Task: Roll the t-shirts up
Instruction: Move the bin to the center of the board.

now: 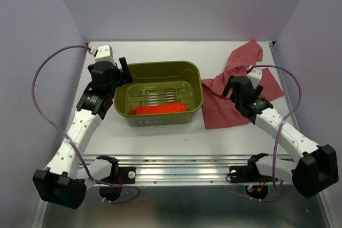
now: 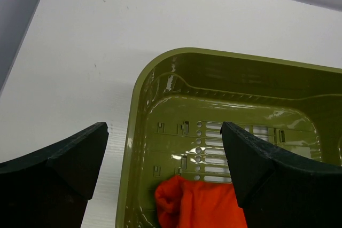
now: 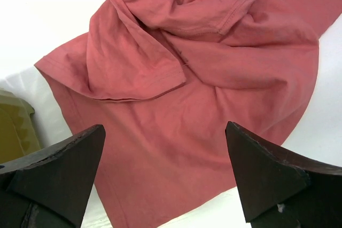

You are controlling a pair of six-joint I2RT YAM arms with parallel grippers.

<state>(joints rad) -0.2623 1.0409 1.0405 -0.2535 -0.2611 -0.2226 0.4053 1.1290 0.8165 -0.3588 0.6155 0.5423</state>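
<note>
A large dusty rose t-shirt (image 1: 224,111) lies crumpled and spread on the right of the table, one part reaching the back edge. My right gripper (image 1: 228,86) hovers open above it; in the right wrist view its gripper (image 3: 165,126) frames the rose t-shirt (image 3: 214,62) with nothing between the fingers. A bright orange-red t-shirt (image 1: 158,109), a slim roll, lies along the near wall inside the olive-green tub (image 1: 160,65). My left gripper (image 1: 125,71) hangs open over the tub's left end. In the left wrist view that gripper (image 2: 164,127) stands above the tub's left wall.
The tub (image 2: 139,89) sits mid-table, its right corner (image 3: 16,132) close to the rose shirt's hem. Purple cables loop off both arms. White walls close in the back and sides. A metal rail (image 1: 181,164) runs along the near edge.
</note>
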